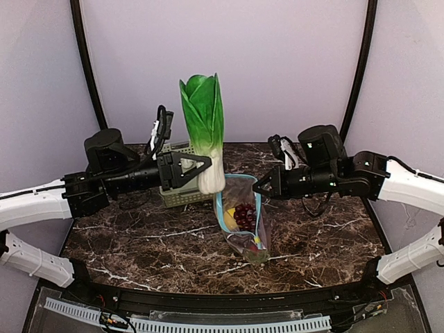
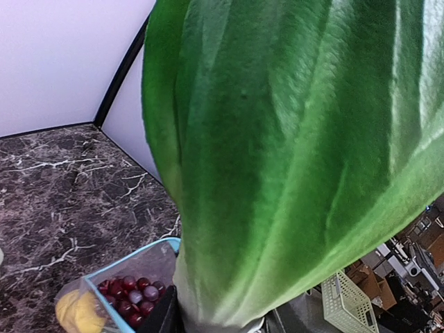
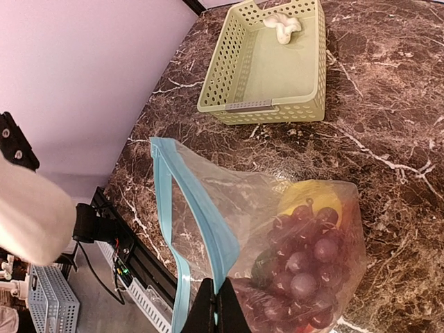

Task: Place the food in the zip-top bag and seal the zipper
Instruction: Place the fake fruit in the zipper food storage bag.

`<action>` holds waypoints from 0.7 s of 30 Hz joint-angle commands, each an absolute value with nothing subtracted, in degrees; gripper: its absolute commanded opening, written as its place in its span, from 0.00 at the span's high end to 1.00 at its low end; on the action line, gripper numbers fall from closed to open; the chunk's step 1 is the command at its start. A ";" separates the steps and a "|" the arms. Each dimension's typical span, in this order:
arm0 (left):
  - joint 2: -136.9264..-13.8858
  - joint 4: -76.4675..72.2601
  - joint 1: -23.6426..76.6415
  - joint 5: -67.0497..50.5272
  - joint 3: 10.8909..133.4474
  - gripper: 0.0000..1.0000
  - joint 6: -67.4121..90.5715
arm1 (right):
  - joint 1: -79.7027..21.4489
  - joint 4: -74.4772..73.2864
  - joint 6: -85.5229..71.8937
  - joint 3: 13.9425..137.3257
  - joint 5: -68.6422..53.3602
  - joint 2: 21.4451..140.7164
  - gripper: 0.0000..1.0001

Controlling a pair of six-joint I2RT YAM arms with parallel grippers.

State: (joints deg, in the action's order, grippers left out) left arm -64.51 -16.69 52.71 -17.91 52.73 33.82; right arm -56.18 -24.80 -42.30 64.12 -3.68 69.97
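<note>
Left gripper [image 1: 189, 168] clamps the green leafy toy bok choy [image 1: 203, 118] upright; the clear crinkly zip-top bag [image 1: 244, 232] mouth lies just below and beside it. Right gripper [image 3: 215, 305], closed, pinches the light blue zipper [image 3: 198, 208] rim. Purple grapes [image 3: 305, 257] and yellow lemon [image 3: 312, 198] are bagged; white ginger [image 3: 281, 26] and sealing are outstanding.

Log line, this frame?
left hand: holds bok choy upright near bag | right hand: shut on bag rim | in bag: grapes, lemon | basket: ginger

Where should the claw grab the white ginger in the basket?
Grab the ginger across its lumpy middle, coming straight down from above. It lies on the basket floor by an end wall, so the walls would probably block a sideways reach.
</note>
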 commanded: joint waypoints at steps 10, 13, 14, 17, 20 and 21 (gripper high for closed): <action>-75.60 -37.82 66.78 -1.26 51.78 0.77 27.81 | -55.63 -19.94 -42.71 64.52 -4.04 66.82 1.00; -76.66 -37.88 66.80 2.23 50.31 0.77 27.34 | -55.61 -20.12 -42.95 63.94 -3.73 65.77 1.00; -76.83 -36.89 66.84 3.74 50.02 0.77 27.69 | -55.63 -20.13 -43.02 63.65 -3.63 65.41 1.00; -78.20 -35.55 66.84 4.91 49.61 0.78 30.22 | -55.63 -20.13 -43.39 62.91 -3.28 64.46 1.00; -79.36 -34.07 66.95 5.83 49.61 0.78 31.84 | -55.63 -20.13 -43.50 62.42 -3.16 64.18 1.00; -79.45 -32.67 66.96 5.94 49.97 0.78 32.26 | -55.63 -20.20 -43.49 62.40 -3.24 64.15 1.00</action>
